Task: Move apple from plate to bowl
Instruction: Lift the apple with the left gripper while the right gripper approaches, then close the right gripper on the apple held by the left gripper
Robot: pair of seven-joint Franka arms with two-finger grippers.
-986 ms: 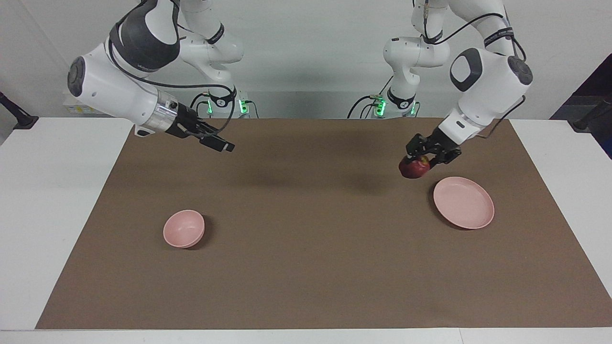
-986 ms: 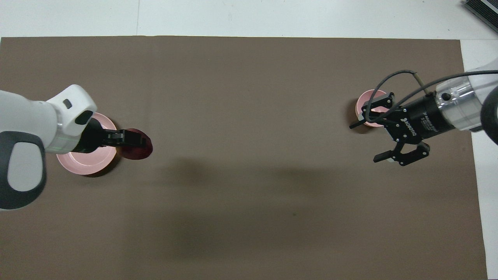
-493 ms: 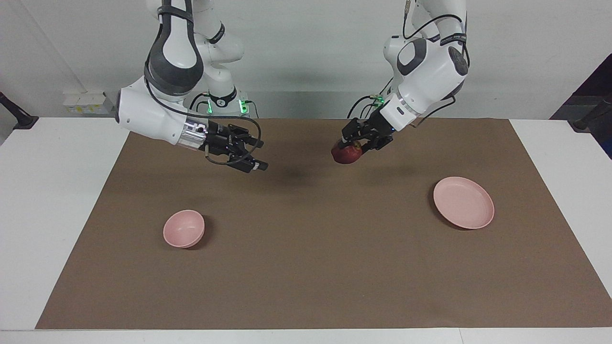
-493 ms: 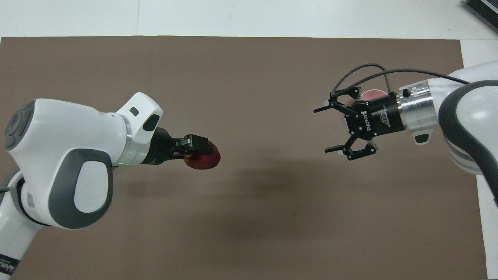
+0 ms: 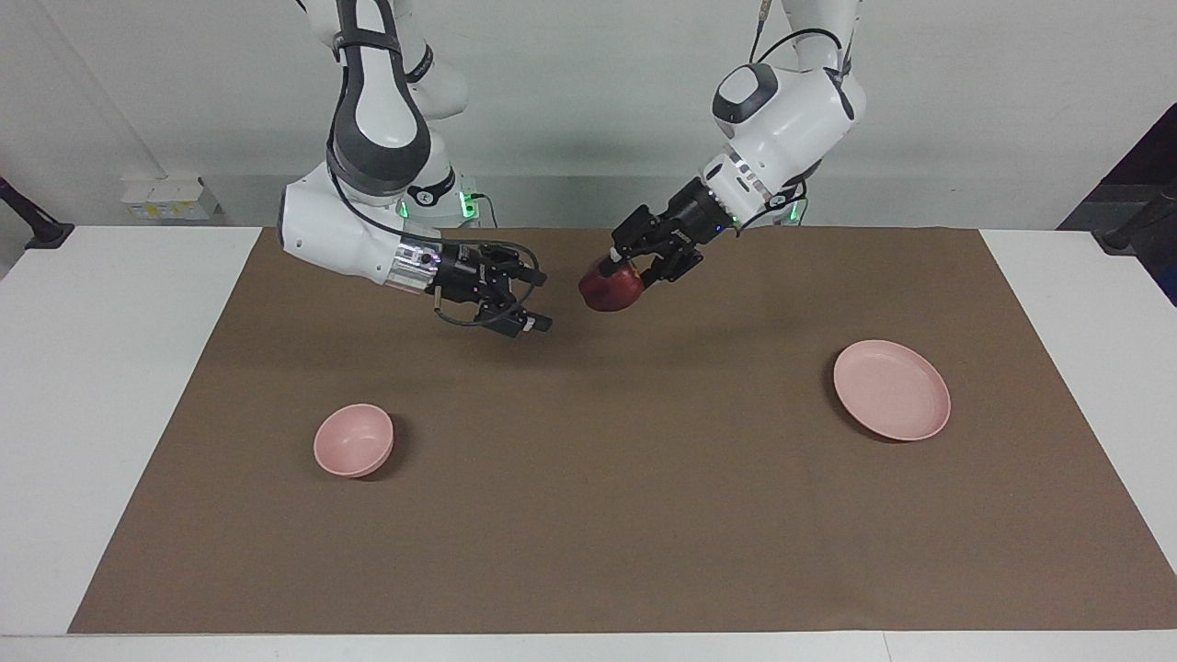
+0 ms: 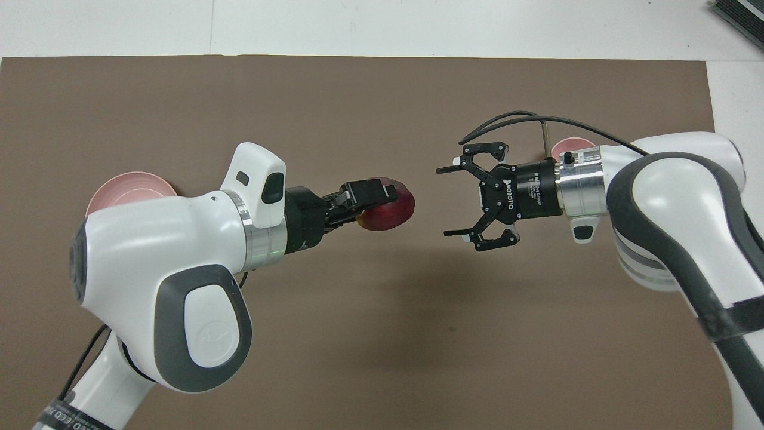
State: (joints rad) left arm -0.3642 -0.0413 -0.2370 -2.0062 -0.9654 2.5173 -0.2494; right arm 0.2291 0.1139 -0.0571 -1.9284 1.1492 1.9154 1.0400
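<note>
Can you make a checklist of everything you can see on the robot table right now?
Surface: white table under a brown mat.
Apple: dark red apple, held in the air over the mat's middle.
Plate: pink plate, bare, toward the left arm's end.
Bowl: pink bowl, nothing in it, toward the right arm's end.
Clutter: nothing seen.
Left gripper: shut on the apple.
Right gripper: open, facing the apple, not touching it.
Cables: black cable looping along the right arm's wrist.
Surroundings: plain pale wall, green lights at the arm bases.
</note>
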